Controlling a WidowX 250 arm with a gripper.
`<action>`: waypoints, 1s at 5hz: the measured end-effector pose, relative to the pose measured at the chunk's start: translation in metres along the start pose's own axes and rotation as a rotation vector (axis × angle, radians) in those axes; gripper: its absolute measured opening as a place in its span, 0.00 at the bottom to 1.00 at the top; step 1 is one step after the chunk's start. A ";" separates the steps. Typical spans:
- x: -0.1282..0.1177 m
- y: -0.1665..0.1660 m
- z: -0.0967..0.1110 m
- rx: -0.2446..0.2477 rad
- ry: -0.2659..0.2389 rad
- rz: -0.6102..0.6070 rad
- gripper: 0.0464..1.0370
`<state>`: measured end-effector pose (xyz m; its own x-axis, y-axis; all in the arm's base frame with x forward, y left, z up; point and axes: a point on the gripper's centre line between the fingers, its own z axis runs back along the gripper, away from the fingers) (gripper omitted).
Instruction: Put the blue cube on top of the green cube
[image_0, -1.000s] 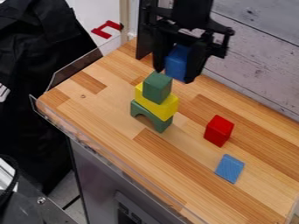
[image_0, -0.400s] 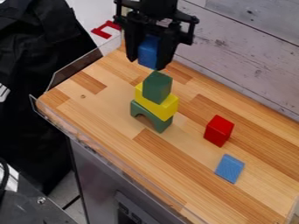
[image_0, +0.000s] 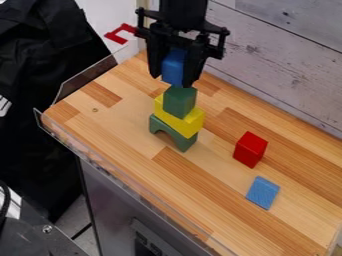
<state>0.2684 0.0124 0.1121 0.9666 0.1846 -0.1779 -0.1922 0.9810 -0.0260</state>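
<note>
My gripper (image_0: 175, 79) hangs down from the top edge, just above the block stack, shut on the blue cube (image_0: 174, 68). Directly below is the green cube (image_0: 180, 103), whose top edge the blue cube overlaps in the view; whether the two touch, I cannot tell. The green cube rests on a yellow block (image_0: 179, 118), and that in turn sits on a green arch block (image_0: 172, 134) standing on the wooden tabletop (image_0: 120, 125).
To the right of the stack stands a red block (image_0: 250, 149), with a flat light-blue block (image_0: 262, 192) nearer the front. A clear low rim (image_0: 127, 175) runs along the table's front left edge. A whitewashed plank wall (image_0: 280, 65) rises behind.
The gripper, with the blue cube in it, has moved left from its place a second ago, and lately slightly down and right towards the stack. The blocks on the table have stayed put.
</note>
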 end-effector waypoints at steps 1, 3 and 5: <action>0.000 -0.002 -0.002 -0.006 0.013 -0.001 0.53; -0.003 -0.006 -0.012 -0.004 0.048 -0.010 0.53; -0.003 -0.008 -0.014 -0.006 0.050 -0.006 0.53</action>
<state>0.2642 0.0034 0.0992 0.9581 0.1758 -0.2263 -0.1880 0.9816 -0.0330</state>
